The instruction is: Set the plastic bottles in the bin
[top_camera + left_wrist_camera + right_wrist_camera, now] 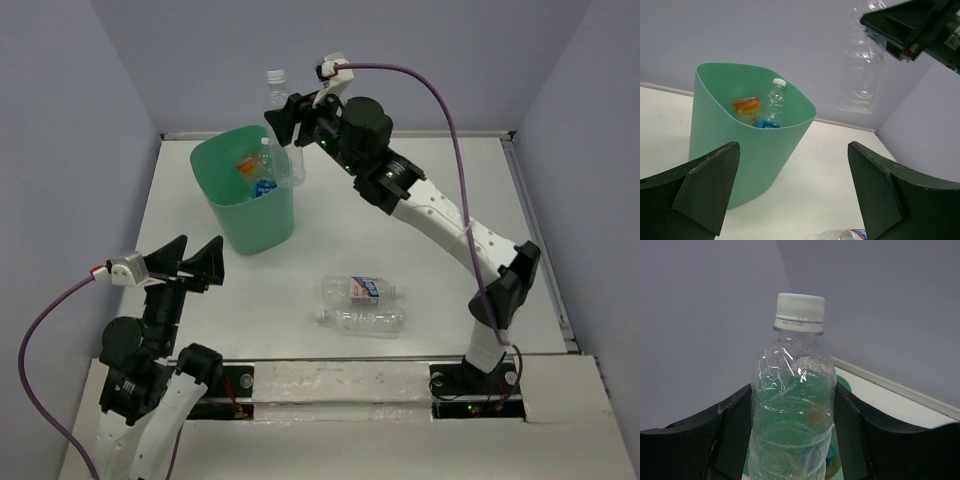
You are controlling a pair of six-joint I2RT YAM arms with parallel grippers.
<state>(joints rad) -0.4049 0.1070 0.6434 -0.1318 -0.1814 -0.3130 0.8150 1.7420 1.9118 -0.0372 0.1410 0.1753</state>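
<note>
1. Clear and crinkled, the held bottle (792,390) fills the right wrist view. It stands upright with a white cap. Faint characters ring its neck, too blurred to read, and it has no label.
2. Right gripper (288,118) is clenched on this bottle's body, one finger on each side, holding it in the air over the far right rim of the bin (250,225).
3. Inside the mint-green bin lie an orange bottle (746,106) and a clear white-capped bottle (774,100). A blue label (769,124) sits just below them. Its writing is too small to read, and I cannot tell which bottle it belongs to.
4. Two more bottles lie on their sides on the table (420,250), near the bin and just beside each other: a labelled bottle (360,290) in white and blue, print unreadable, and a plain clear bottle (358,319).
5. That makes five bottles counted: one held, two in the bin, two on the table.
6. Left gripper (188,262) is spread wide and holds nothing, hovering on the near left of the bin.
</note>
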